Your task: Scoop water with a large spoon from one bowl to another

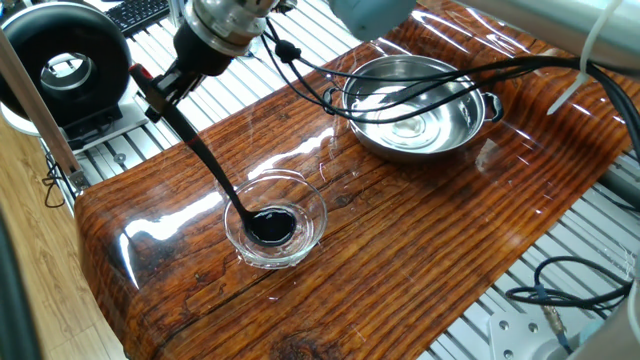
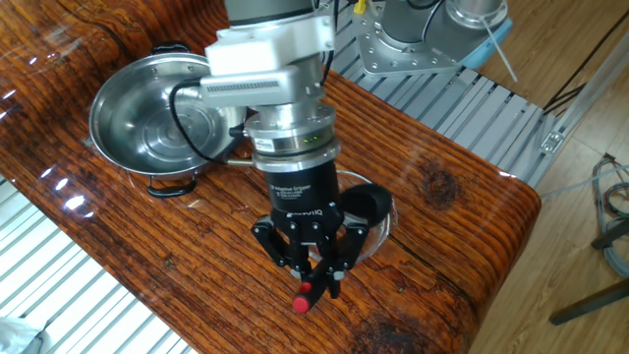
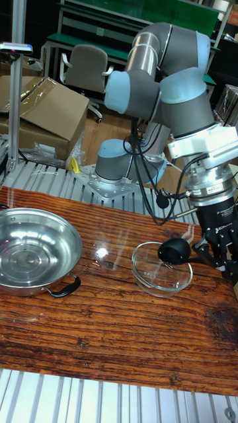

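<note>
The black large spoon [image 1: 205, 160] slants down from my gripper [image 1: 155, 88], which is shut on its red-tipped handle near the table's left edge. Its round scoop [image 1: 272, 225] is held above the small clear glass bowl [image 1: 315, 208], tilted; any water in it does not show. In the other fixed view, the gripper [image 2: 311, 283] hides most of the glass bowl [image 2: 384, 218]. The tall fixed view shows the scoop [image 3: 173, 250] above the glass bowl [image 3: 149, 272], with the gripper [image 3: 221, 254] to its right. The steel bowl [image 1: 455, 105] stands apart, holding a shiny pool of water [image 1: 405, 128].
Black cables [image 1: 420, 78] from the arm hang across the steel bowl. A round black device [image 1: 65, 60] and a keyboard [image 1: 140, 12] sit beyond the table's left end. Ribbed aluminium rails [image 1: 250, 80] flank the wooden tabletop [image 1: 400, 240].
</note>
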